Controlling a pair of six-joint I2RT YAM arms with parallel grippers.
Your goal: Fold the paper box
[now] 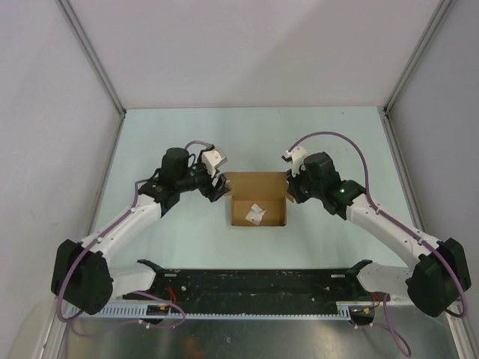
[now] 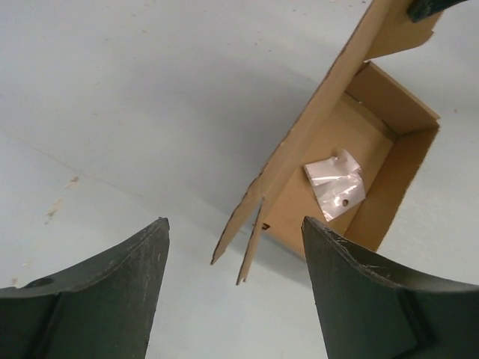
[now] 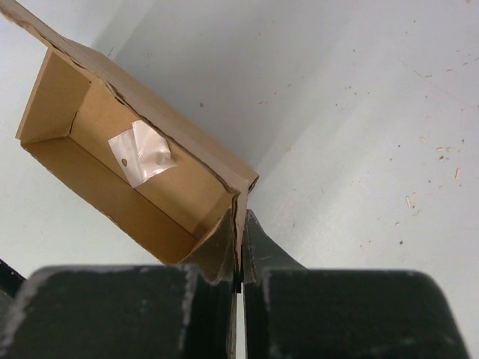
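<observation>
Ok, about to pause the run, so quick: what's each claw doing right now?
Left claw: open, holding nothing.
Right claw: closed on the paper box wall.

The paper box (image 1: 258, 183), plain brown cardboard, sits mid-bench (image 1: 187, 142) as a shallow oblong tray, open on top, with one long flap unfolded along its far side.

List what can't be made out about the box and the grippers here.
- Right wrist view: how much wall of the paper box the right gripper pinches, because its fingers cover it.
- Left wrist view: the box's far corner, cut off by the top edge.
- Top view: the right gripper's fingertips, too small and dark to tell apart.
- All views: what the white wad is, because it is crumpled and small.
</observation>
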